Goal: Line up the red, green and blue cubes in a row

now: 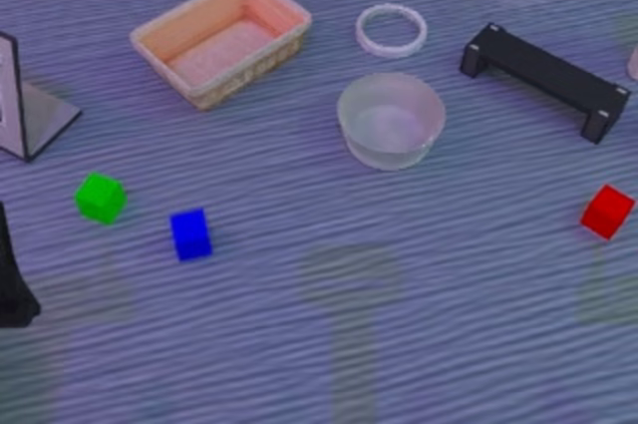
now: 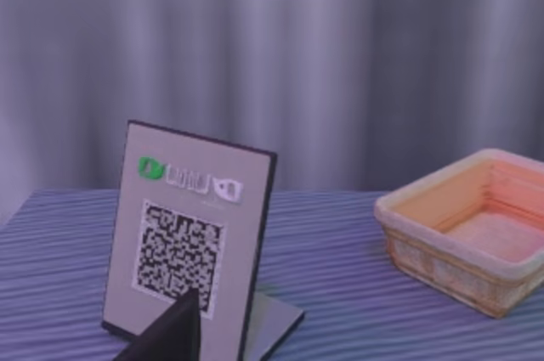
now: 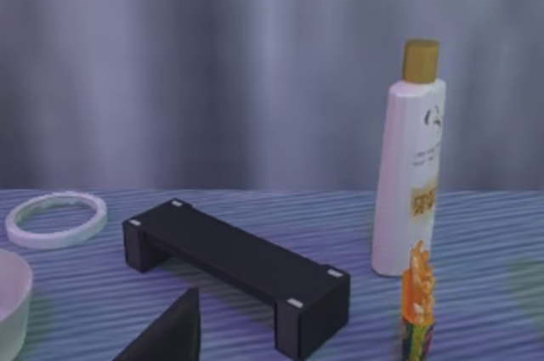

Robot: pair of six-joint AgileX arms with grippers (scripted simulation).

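Far from both arms' jaws, whose state I cannot tell, lie green cube [image 1: 101,197], blue cube [image 1: 189,233], red cube [image 1: 607,211].

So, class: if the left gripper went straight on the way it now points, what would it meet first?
Probably the upright grey QR-code sign, directly ahead of the left gripper's dark fingertip; depth is unclear.

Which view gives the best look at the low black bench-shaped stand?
The right wrist view: the low black bench-shaped stand sits close, showing top, legs and side faces. The top view shows it whole but only from above, at the right rear. The left wrist view misses it.
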